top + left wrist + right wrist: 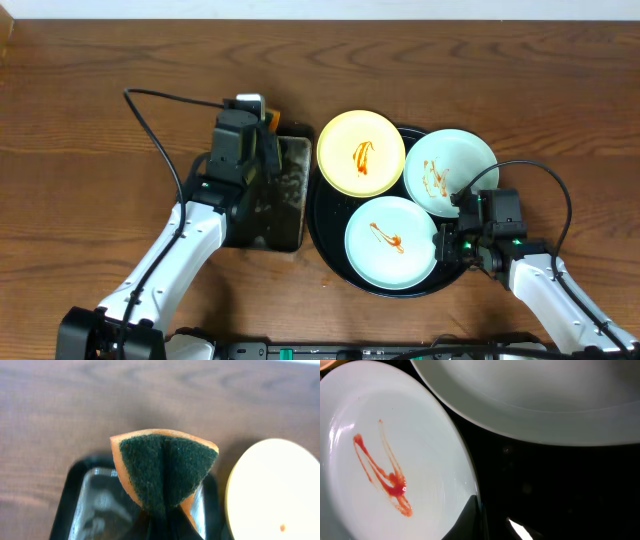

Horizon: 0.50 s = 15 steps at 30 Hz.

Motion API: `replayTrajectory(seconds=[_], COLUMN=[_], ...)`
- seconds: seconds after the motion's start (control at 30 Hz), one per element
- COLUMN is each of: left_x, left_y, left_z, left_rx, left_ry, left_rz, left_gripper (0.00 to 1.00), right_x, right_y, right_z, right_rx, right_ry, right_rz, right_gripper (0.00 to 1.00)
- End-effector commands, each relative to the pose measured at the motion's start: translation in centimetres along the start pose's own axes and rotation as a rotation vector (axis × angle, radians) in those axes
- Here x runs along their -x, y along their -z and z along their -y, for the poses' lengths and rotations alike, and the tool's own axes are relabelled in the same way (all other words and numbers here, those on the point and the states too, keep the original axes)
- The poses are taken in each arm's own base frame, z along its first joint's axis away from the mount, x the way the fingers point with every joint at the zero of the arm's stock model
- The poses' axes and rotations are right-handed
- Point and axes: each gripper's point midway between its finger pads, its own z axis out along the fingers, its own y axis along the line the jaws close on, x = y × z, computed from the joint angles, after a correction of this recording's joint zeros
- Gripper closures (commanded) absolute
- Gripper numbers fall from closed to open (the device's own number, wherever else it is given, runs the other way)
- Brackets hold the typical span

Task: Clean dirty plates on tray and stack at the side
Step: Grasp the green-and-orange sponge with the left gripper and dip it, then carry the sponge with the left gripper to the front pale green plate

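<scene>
Left tool (165, 527): pinching the sponge (165, 472) above the pan (75, 490).
Right tool (495, 527): closed tight, at the smeared front plate (430, 435) rim, on tray (560, 490).

Three sauce-smeared plates (392, 242) fill the black tray (322, 225), right of the worktop's (80, 100) centre.
The yellow plate (360, 152) overhangs the far-left rim, one mint plate (450, 172) lies far-right, the other in front; the right hand (450, 240) sits at the near-right rim, the left hand (262, 140), with an orange sponge (271, 118), over the pan (290, 200) alongside.
</scene>
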Motion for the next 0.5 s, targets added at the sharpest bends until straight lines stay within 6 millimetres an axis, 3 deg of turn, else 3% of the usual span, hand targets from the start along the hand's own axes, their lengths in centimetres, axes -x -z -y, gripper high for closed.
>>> replayTrajectory(seconds=[0.0, 0.2, 0.47], left_x=[2.0, 3.9, 7.0], left_y=[0.6, 1.4, 5.0], left_z=[0.1, 0.5, 1.1], left_rx=[-0.006, -0.025, -0.054], left_ry=[0.009, 0.014, 0.010], left_rz=[0.086, 0.158, 0.280], left_gripper=[0.92, 0.92, 0.93], right_x=[-0.2, -0.2, -0.2], right_y=[-0.1, -0.1, -0.1], right_z=[0.3, 0.3, 0.3], right_rx=[-0.007, -0.007, -0.007], right_ry=[-0.009, -0.009, -0.009], right_rz=[-0.004, -0.004, -0.004], right_gripper=[0.99, 0.99, 0.99])
